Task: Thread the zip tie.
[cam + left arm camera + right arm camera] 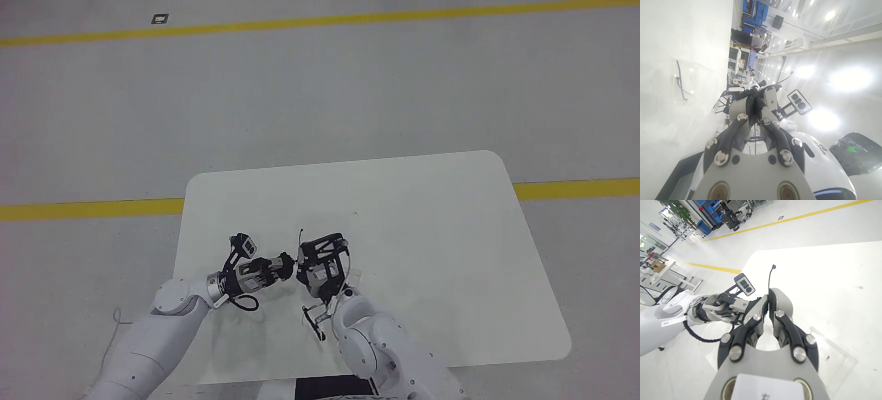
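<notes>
My right gripper (769,292) is shut on a black zip tie (769,279). The strap stands up out of the pads and its square head is free at the far end. In the top view the two grippers meet over the table's front left, and the zip tie (300,240) is a short black line above them. My left gripper (753,92) is shut, with its tips pressed against the side of the right gripper's finger (770,98). I cannot tell whether it pinches the strap's tail. The zip tie's head end (789,74) curves out beyond that finger.
A clear flat tray (694,68) lies on the white table (430,230) close to the right arm, with a spare black zip tie (680,81) on it. That spare zip tie (318,320) sits well back from the front edge. Bare tabletop stretches to the right and back.
</notes>
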Robot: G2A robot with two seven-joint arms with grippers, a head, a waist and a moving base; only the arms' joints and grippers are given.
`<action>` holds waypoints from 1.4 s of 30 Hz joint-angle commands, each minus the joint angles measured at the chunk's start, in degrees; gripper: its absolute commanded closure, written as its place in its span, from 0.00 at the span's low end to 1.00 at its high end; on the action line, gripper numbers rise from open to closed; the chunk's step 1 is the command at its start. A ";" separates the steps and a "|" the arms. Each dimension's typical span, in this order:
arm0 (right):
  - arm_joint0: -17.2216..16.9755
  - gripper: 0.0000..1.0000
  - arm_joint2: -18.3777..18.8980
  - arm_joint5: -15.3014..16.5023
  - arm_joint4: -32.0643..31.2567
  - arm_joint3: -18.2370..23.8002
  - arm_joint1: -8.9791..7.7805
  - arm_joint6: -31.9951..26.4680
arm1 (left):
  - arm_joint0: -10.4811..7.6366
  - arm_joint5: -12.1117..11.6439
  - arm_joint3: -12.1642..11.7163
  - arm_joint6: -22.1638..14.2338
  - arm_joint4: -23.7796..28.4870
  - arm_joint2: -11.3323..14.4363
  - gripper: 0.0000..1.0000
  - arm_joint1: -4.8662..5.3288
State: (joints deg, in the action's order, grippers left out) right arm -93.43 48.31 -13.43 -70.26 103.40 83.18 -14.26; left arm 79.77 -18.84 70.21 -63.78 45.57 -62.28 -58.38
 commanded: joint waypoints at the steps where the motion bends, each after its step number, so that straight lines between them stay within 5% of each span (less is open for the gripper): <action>1: -0.09 1.00 0.13 -0.17 -0.15 0.12 -0.04 -0.07 | 0.00 0.00 0.00 0.00 0.00 0.00 1.00 0.00; 29: -0.11 1.00 -0.17 1.11 0.67 -0.14 -0.25 -1.23 | 0.00 0.00 0.00 0.00 0.00 0.00 1.00 0.00; 31: -0.22 0.54 -0.10 1.33 0.90 -0.07 -0.29 -1.22 | 0.00 0.00 0.00 0.00 0.00 0.00 1.00 0.00; 32: -0.28 0.00 -0.07 1.39 0.98 0.02 -0.31 -1.18 | 0.00 0.00 0.00 0.00 0.00 0.00 1.00 0.00; 42: -2.97 0.00 2.35 2.36 1.41 1.52 -1.09 1.59 | 0.00 0.00 0.00 0.00 0.00 0.00 1.00 0.00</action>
State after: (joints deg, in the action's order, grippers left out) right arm -96.11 50.34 -10.84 -68.50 104.59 82.17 -13.28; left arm 79.77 -18.84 70.21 -63.78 45.57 -62.28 -58.38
